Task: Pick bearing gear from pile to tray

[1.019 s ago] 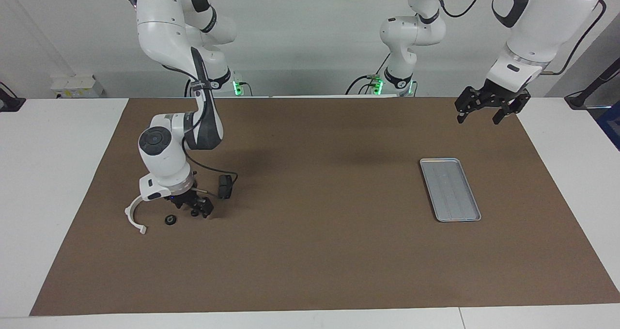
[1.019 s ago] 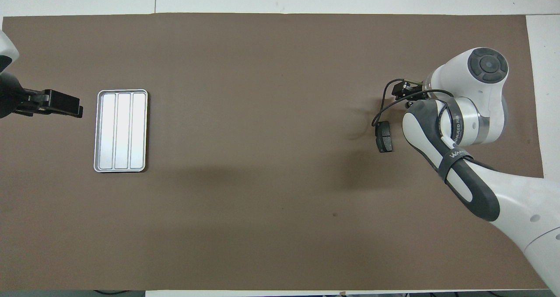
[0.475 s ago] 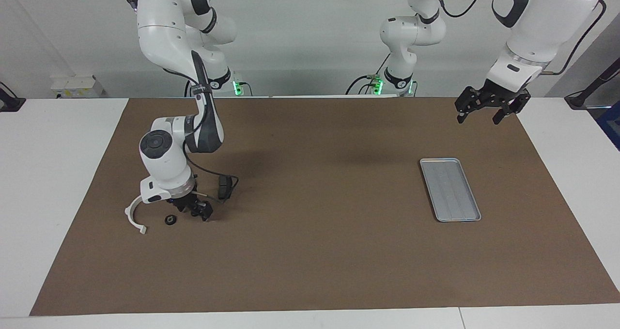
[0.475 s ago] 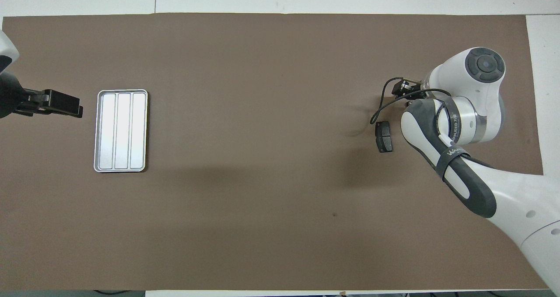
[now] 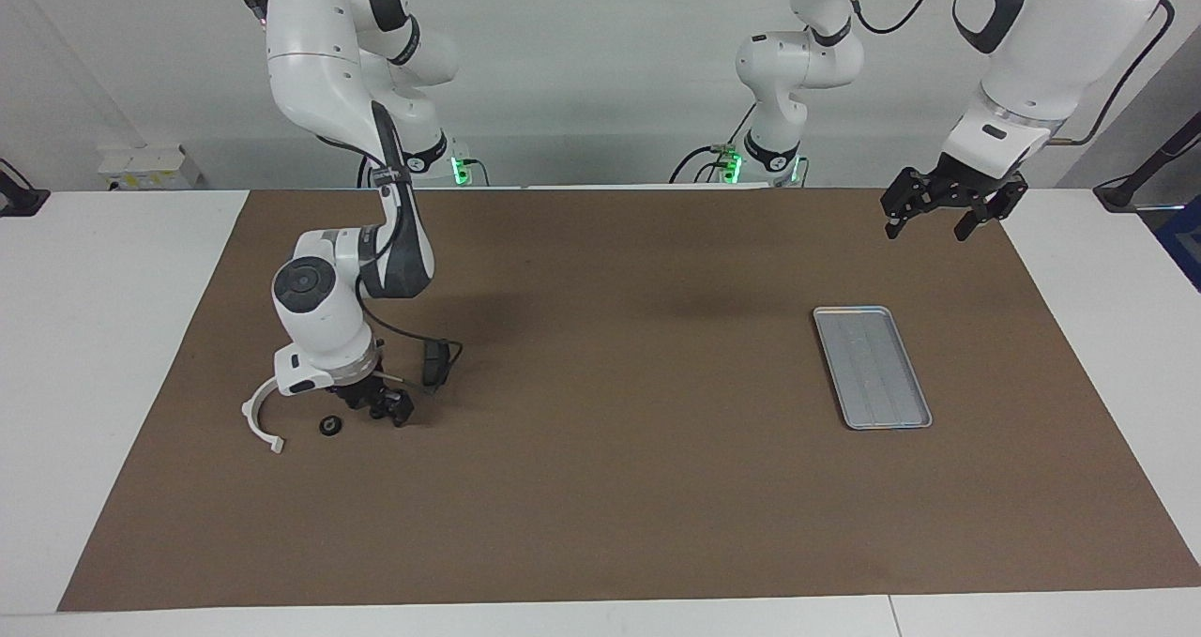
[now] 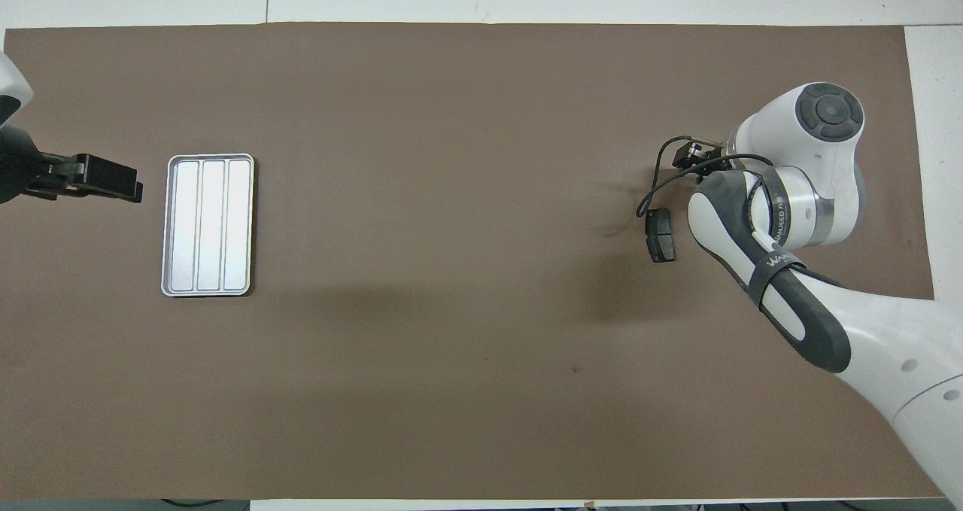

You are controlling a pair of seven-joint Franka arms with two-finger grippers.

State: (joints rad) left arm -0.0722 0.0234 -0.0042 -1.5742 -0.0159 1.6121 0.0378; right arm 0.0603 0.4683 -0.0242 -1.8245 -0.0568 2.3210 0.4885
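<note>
The right gripper [image 5: 383, 406] is down low over the pile at the right arm's end of the brown mat [image 5: 600, 487], but I can't tell what its fingers are doing. Just beside it sits a tiny black round gear [image 5: 329, 425] flat on the mat, next to a white curved arc [image 5: 255, 416], with a dark grey pad plate [image 6: 661, 235] nearer the robots. The ridged silver tray [image 5: 873, 367] lies well apart toward the left arm's end, where the left gripper [image 5: 942, 213] waits in the air, fingers spread.
</note>
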